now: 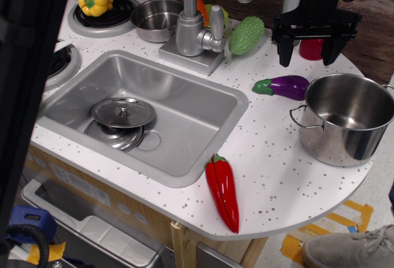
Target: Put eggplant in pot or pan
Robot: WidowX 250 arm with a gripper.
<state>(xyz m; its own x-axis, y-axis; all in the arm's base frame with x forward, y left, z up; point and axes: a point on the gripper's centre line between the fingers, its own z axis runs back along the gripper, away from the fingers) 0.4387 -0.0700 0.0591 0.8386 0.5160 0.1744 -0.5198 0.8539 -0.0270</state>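
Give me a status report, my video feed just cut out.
Tool open, empty, hovering behind the eggplant. Eggplant lying on the counter, just left of the pot, not in it. Nothing between them.

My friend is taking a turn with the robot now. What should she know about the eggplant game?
Gripper: jaws open, holding nothing, hanging over the counter behind the eggplant.
Eggplant: lying on the counter, just left of the big pot, apart from it.
Pot: standing upright; its lid is in the sink.
Done: nothing yet.
Left: lower, grab the eggplant, lift it and drop it in the pot.
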